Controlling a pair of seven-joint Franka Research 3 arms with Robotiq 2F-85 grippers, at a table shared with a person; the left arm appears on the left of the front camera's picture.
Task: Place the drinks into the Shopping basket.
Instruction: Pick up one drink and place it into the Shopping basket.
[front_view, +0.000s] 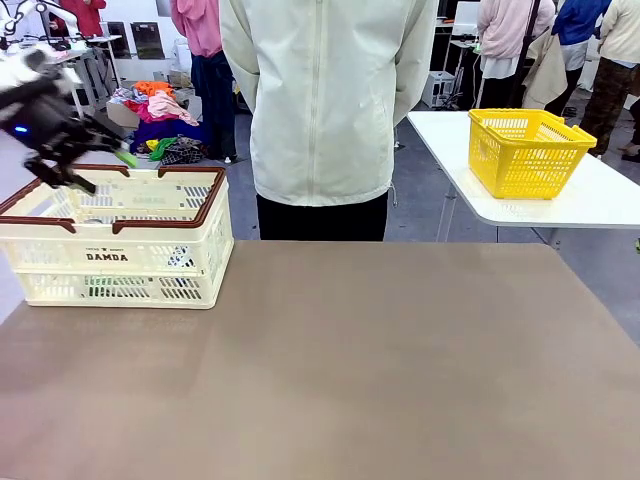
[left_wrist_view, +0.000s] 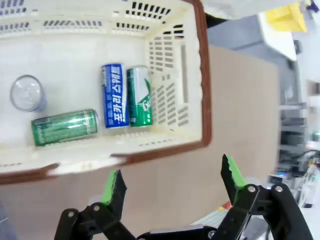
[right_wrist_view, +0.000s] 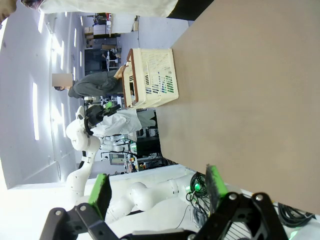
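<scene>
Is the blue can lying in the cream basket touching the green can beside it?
Touching. In the left wrist view the blue can and the green can lie side by side in the cream basket, flanks pressed together with no gap.

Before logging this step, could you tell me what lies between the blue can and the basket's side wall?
In the left wrist view, a green can lies between the blue can and the basket's side wall.

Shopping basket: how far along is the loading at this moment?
Looks nearly or fully done. Four cans sit inside the Shopping basket: two green and one blue lying down, one upright. Nothing is in hand: the left gripper hangs open beside the basket's rim, and the right gripper is open over the table. No can is visible on the tabletop.
</scene>
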